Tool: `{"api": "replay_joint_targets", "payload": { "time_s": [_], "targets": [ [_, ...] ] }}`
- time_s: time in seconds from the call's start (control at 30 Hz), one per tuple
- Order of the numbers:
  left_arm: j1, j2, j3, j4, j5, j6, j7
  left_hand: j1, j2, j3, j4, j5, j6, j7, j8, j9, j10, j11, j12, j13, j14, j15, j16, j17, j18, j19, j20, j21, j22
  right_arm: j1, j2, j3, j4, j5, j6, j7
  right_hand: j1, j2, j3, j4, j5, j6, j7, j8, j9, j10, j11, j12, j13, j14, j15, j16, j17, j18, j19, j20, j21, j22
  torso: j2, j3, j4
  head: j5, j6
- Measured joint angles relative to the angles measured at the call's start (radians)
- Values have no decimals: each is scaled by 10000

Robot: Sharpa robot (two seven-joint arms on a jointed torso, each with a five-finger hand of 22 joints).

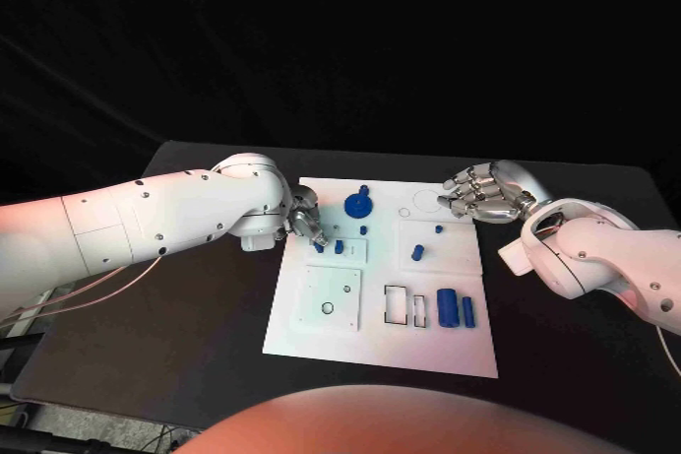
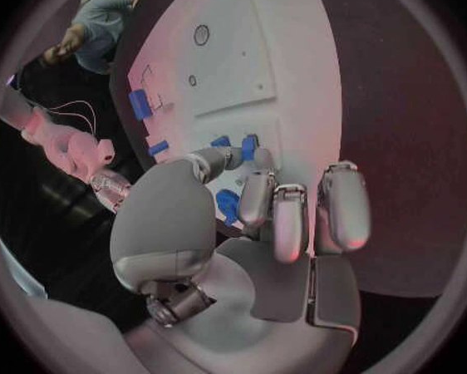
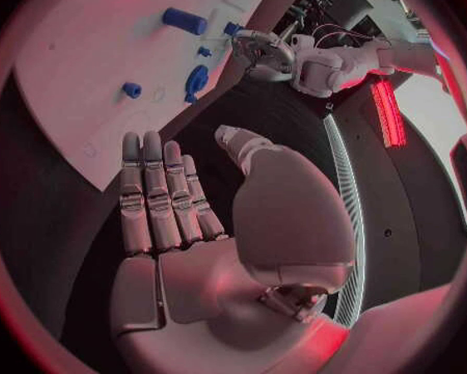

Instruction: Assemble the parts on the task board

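The task board [image 1: 320, 326] lies mid-table, loose on the table [image 1: 185, 346], so a sideways push could shift it. The left robot hand [image 1: 304, 225] pinches a small blue part [image 1: 321, 243] near the board's left edge; a weak pinch risks dropping or tilting it. The right robot hand [image 1: 478, 194] hovers open, empty, beside the far right corner.

white task board [image 1: 320, 326], blue parts [image 1: 447, 307], blk table [image 1: 170, 346], silver hands [image 1: 480, 195]

Left arm [image 1: 156, 218] comes in from the left, left hand [image 1: 305, 226] low, palm down, fingers [image 2: 280, 220] curled downward, thumb reaching forward; whether it pinches anything is unclear. Right arm [image 1: 610, 262] bent in from the right, right hand [image 1: 480, 196] raised, holding nothing, fingers [image 3: 161, 195] straight, side by side, thumb apart.
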Motion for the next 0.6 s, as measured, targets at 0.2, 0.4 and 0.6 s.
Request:
{"api": "replay_joint_targets", "payload": {
  "time_s": [0.2, 0.4, 0.6],
  "targets": [
    [-18, -30, -1, 90, -238, -19, 19, -11, -11, 0, 0, 1, 4, -2, 0, -1, 0, 0, 0, 0, 0, 0, 0, 0, 0, 0, 0, 0, -1, -1, -2, 0, 0, 12, -4, 6, 0, 0, 0, 0, 0, 0, 0, 0, 0, 0, 0, 0, 0, 0, 0, 0, 0, 0, 0, 0, 0, 0, 1, 1, -2, -11, 0],
    [-38, -61, -3, 188, -506, -17, 37, -27, -27, 0, -1, -1, 22, 9, 0, -17, 0, 1, -1, -1, 0, 0, 0, 0, 1, -1, 0, 0, -1, -4, -6, 0, 4, 24, -7, 12, -24, 24, 0, 0, 0, 0, 0, 0, 0, 0, 0, 0, -12, 0, 0, 0, 0, 1, 0, 0, 1, -17, 2, -1, -2, -17, 0],
    [-54, -96, -4, 269, -692, -16, 60, -88, -9, 0, -1, -1, 51, -20, -7, -6, 0, 1, -1, -10, 0, 1, 0, 0, 1, -1, 0, 0, -2, -6, -13, 0, 6, 33, -10, 16, -43, 43, 0, 0, 0, 0, 0, 0, 1, 0, 0, 0, -14, 0, 0, 0, 0, 0, 0, 0, 1, -22, 2, 4, -2, -17, 0]
  ]
}}
